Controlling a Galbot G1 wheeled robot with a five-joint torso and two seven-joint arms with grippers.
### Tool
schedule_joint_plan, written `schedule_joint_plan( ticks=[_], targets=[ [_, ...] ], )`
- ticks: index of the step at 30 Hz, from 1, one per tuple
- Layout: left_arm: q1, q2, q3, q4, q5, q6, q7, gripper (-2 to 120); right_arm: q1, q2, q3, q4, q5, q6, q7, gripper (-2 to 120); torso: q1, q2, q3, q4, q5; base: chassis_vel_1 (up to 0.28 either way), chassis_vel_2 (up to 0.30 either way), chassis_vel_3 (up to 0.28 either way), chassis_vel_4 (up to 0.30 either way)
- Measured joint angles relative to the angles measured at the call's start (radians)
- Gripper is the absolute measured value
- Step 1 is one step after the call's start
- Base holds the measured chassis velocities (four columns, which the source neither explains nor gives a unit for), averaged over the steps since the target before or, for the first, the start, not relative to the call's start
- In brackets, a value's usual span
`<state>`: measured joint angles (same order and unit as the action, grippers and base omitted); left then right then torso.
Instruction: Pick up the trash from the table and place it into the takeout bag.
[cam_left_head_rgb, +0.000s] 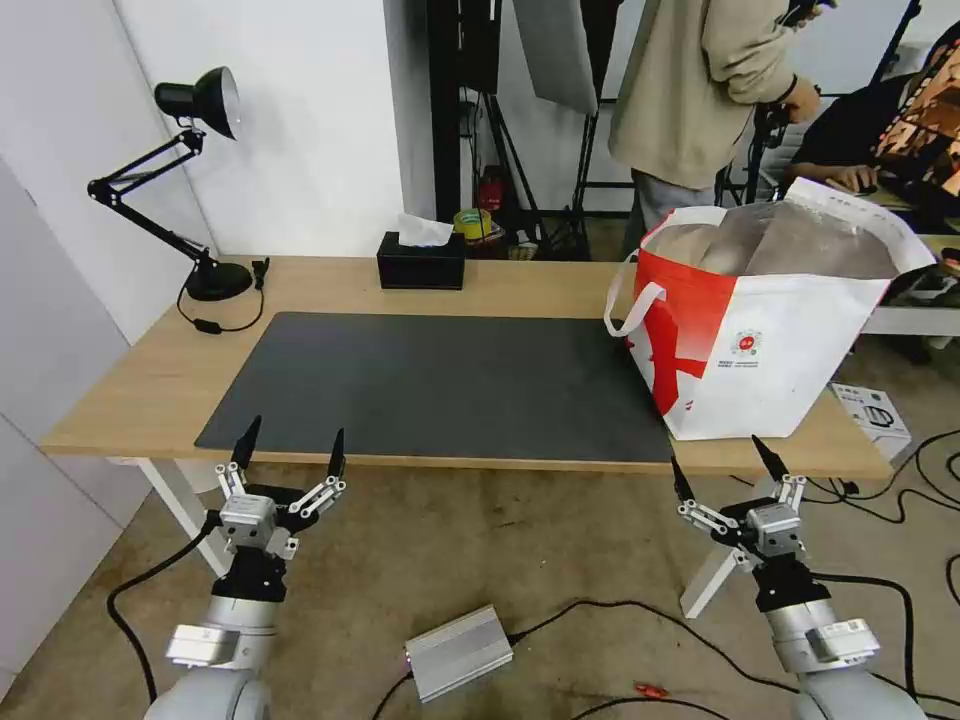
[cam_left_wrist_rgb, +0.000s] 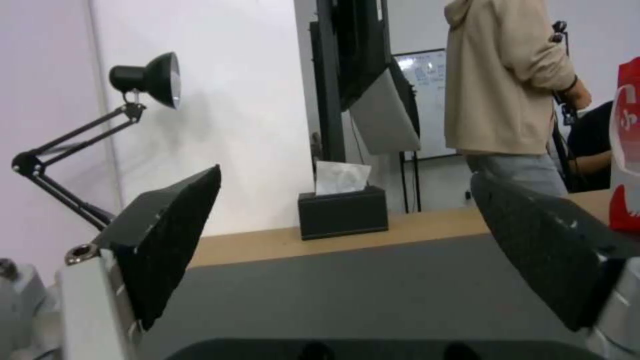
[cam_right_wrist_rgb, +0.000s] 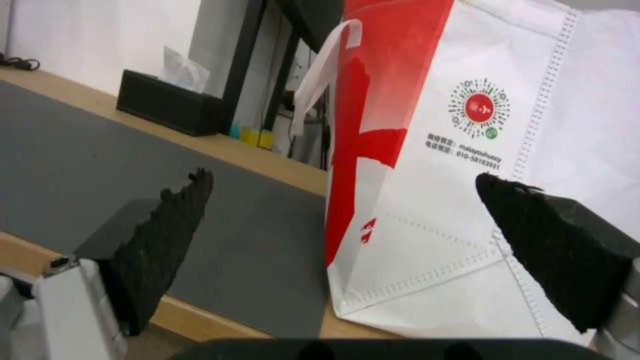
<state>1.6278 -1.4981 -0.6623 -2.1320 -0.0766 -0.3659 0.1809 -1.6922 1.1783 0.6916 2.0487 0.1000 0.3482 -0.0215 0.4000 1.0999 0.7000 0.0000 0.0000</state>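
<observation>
While no bowls or cup lie on the table (cam_left_head_rgb: 150, 380), the one task thing to see is the takeout bag (cam_left_head_rgb: 790, 350), standing upright at the table's right end, close to the front edge, its left part on the right edge of the dark mat (cam_left_head_rgb: 430, 385). Mouth gapes open, silver lining showing; what sits inside can't be made out. One white loop handle (cam_left_head_rgb: 628, 305) droops over the bag's left side. Judgement: thin woven fabric, soft walls, light when empty, so it will buckle or slide if pushed from the side; best taken by the handle or the top rim, not the flat panels. Anything dropped in should go straight down through the mouth.

Right gripper (cam_left_head_rgb: 727, 465) hovers above table height and in front of the front edge, just before the bag, jaws spread wide, holding nothing. Left gripper (cam_left_head_rgb: 291, 445) hangs at the front edge by the mat's front-left corner, jaws likewise spread, empty.

Tissue box (cam_left_head_rgb: 421, 260) at the back edge, middle. Desk lamp (cam_left_head_rgb: 190, 180) at the back-left corner.
</observation>
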Motion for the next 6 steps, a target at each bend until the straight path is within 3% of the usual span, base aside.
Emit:
schedule_joint_plan(
  ticks=[6],
  targets=[
    [-0.004, 0.002, 0.012, 0.006, -0.001, -0.002, 0.000, 100, 0.000, 0.000, 0.000, 0.000, 0.000, 0.000, 0.000, 100, 0.000, 0.000, 0.000, 0.0000, 0.0000, 0.000, 0.000, 0.000, 0.000]
  ],
)
